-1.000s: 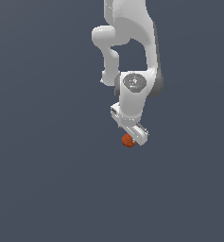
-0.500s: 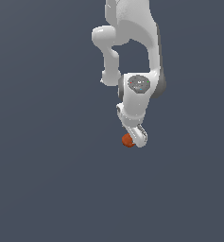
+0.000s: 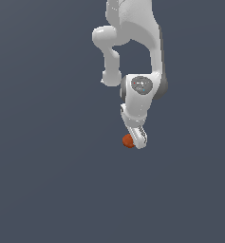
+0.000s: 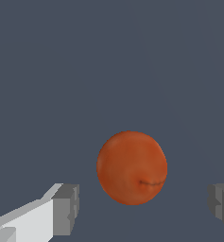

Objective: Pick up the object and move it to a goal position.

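The object is a small orange-red ball [image 3: 128, 141] lying on the flat grey floor; in the wrist view the ball [image 4: 132, 168] looks large and sits between my two grey fingertips. My white gripper [image 3: 135, 138] hangs directly over it, partly covering it in the exterior view. The gripper [image 4: 144, 208] is open: one fingertip [image 4: 66, 209] stands apart from the ball on one side, the other fingertip [image 4: 221, 204] farther off on the opposite side. Neither pad touches the ball.
The white arm [image 3: 135, 52] reaches down from the upper part of the exterior view. Plain grey floor [image 3: 47, 180] surrounds the ball on all sides. No goal marker shows.
The arm's wrist has turned and dropped slightly over the ball, which stays in the same spot.
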Available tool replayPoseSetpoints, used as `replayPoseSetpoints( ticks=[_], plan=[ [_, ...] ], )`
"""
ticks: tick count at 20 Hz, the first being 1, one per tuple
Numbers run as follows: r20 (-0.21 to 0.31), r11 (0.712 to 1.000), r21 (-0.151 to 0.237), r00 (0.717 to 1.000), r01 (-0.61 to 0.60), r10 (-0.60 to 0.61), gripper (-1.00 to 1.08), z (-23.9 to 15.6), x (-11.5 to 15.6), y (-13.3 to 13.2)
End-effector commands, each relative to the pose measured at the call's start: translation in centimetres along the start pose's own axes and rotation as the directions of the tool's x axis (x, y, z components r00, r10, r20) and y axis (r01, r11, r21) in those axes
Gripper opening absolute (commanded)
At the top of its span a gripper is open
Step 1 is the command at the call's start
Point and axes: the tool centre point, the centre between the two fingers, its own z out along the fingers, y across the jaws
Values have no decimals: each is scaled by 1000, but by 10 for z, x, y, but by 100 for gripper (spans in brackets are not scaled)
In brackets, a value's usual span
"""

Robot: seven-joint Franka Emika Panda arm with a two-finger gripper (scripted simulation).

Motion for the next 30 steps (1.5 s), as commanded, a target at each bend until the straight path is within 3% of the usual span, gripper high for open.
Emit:
replayPoseSetpoints(
  ticks=[1, 21, 22, 30],
  plan=[
    [-1, 1000, 1, 1000, -13, 13, 100, 0, 0, 0],
    [-1, 1000, 1, 1000, -16, 16, 100, 51, -1, 0],
    [-1, 1000, 1, 1000, -16, 16, -100, 51, -1, 0],
    [-1, 1000, 1, 1000, -16, 16, -100, 51, -1, 0]
  ],
)
